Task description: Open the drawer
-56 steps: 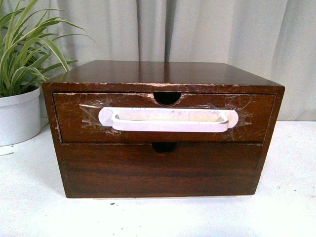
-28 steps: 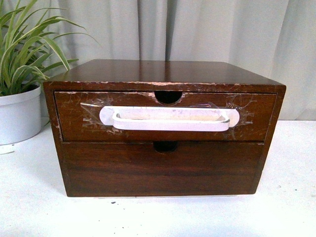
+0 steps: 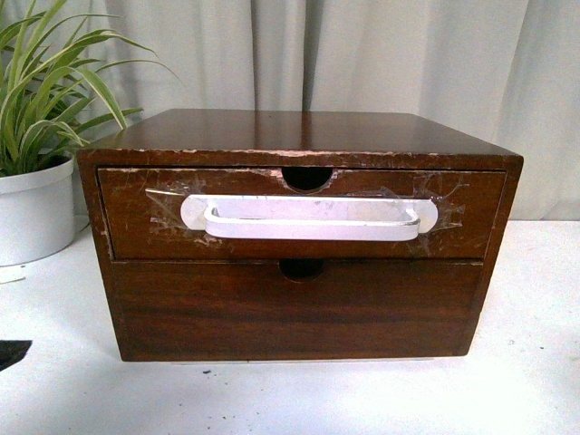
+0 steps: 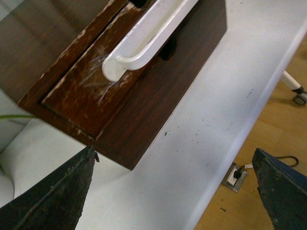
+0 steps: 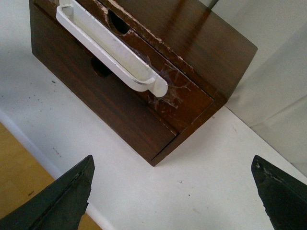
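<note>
The drawer (image 3: 127, 217) is the upper one of a dark brown wooden chest, shut flush, with a wide white handle (image 3: 310, 217) taped on and a half-round notch (image 3: 306, 178) in its rim. It also shows in the left wrist view (image 4: 81, 91) and the right wrist view (image 5: 187, 103). My left gripper (image 4: 177, 191) is open and empty, above the white table off the chest's left front corner. A dark tip of it (image 3: 11, 352) shows at the front view's left edge. My right gripper (image 5: 172, 191) is open and empty, off the chest's right front corner, apart from it.
A plain lower drawer (image 3: 299, 313) sits below it, also shut. A potted plant in a white pot (image 3: 34, 213) stands left of the chest. The white table (image 3: 526, 362) has its front edge near the grippers, with wooden floor (image 4: 268, 129) beyond. Grey curtain behind.
A dark gripper tip has come into the front view at the lower left edge. The drawer has not moved.
</note>
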### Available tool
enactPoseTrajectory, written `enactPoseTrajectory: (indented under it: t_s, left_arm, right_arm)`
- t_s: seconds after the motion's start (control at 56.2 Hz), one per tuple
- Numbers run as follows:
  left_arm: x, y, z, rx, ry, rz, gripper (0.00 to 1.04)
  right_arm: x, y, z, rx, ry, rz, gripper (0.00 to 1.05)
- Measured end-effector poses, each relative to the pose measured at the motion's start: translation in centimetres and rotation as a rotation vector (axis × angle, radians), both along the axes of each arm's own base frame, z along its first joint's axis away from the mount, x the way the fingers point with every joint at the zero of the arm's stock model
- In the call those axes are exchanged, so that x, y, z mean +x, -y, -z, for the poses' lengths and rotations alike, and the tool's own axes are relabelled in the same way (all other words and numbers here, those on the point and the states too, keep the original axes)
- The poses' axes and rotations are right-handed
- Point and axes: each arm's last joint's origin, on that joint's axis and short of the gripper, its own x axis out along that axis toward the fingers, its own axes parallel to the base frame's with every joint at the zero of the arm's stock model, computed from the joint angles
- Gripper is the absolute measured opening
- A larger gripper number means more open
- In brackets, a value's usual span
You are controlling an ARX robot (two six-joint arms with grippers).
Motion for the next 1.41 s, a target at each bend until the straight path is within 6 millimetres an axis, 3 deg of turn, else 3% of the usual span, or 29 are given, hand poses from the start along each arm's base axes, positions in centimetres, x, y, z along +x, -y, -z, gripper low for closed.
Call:
enactPoseTrajectory:
  t_s: [0.125,0.302,0.765,1.174,1.406]
  left_arm:
    - [1.9,1.2,-2.2,0.063,-0.017,0.11,0.98]
    - [3.3,3.3,-3.9,0.112,-0.041,0.223,0.98]
    - [9.1,7.4,-3.4,0.181,-0.122,0.299,0.98]
    - [10.9,7.6,-1.7,0.238,-0.175,0.3,0.98]
    - [11.5,8.1,-1.6,0.248,-0.179,0.307,0.98]
  right_arm:
    - [2.0,-0.8,-1.4,-0.069,-0.008,-0.027,0.96]
    - [4.0,-1.9,-1.8,-0.164,-0.041,-0.061,0.96]
    - [7.2,-6.5,0.1,-0.321,-0.128,-0.224,0.96]
    - [9.0,-10.2,1.7,-0.355,-0.147,-0.273,0.96]
    - [9.6,-11.2,1.9,-0.357,-0.155,-0.271,0.96]
